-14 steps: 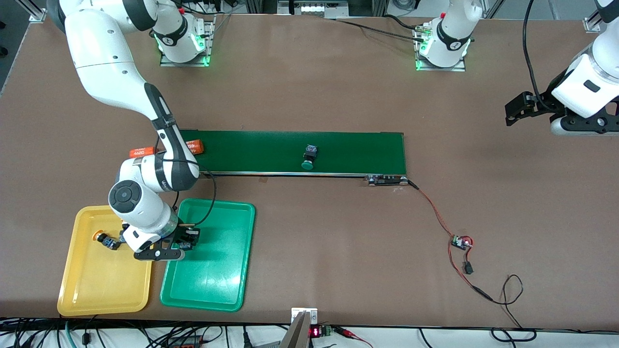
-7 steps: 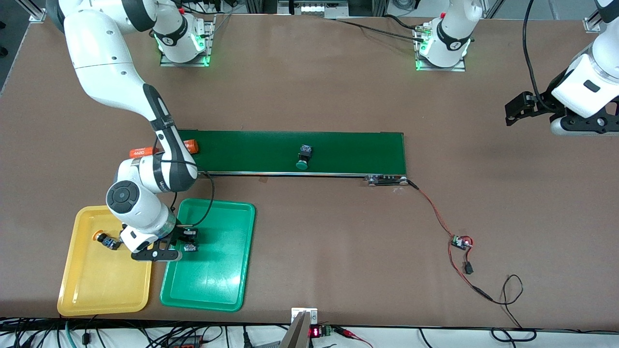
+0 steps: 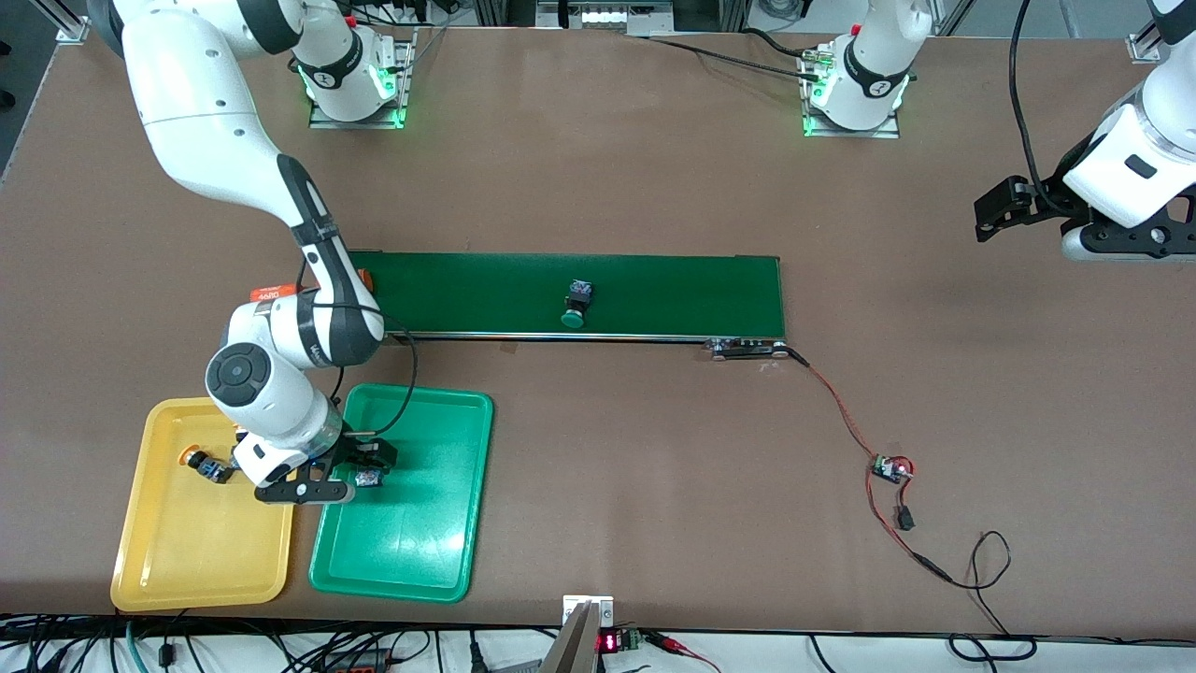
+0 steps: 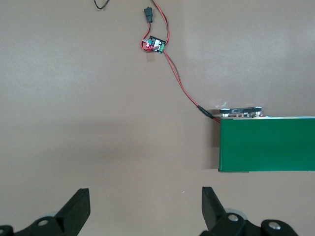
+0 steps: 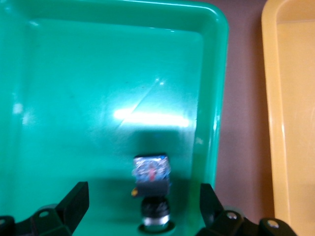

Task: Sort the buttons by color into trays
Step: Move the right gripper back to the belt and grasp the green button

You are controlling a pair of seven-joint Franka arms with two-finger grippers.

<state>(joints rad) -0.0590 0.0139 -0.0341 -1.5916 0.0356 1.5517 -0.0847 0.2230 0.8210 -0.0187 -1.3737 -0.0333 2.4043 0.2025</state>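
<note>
My right gripper (image 3: 361,467) hangs open low over the green tray (image 3: 420,547), at its side next to the yellow tray (image 3: 187,561). A green-capped button (image 3: 370,479) lies in the green tray between the fingers, touching neither; in the right wrist view it (image 5: 152,189) sits between the spread fingers of the gripper (image 5: 144,206). An orange-capped button (image 3: 206,465) lies in the yellow tray. Another green-capped button (image 3: 576,304) rides the conveyor belt (image 3: 654,290). My left gripper (image 3: 998,210) waits, open and empty (image 4: 146,209), over bare table at the left arm's end.
An orange "4680" cylinder (image 3: 266,294) lies at the belt's end by the right arm; a second (image 3: 367,278) is mostly hidden by the arm. A circuit board (image 3: 892,467) on red wires lies toward the left arm's end, also in the left wrist view (image 4: 155,44).
My right gripper has opened and let go of the green-capped button in the green tray. The button and an orange cylinder on the belt have moved toward the right arm's end.
</note>
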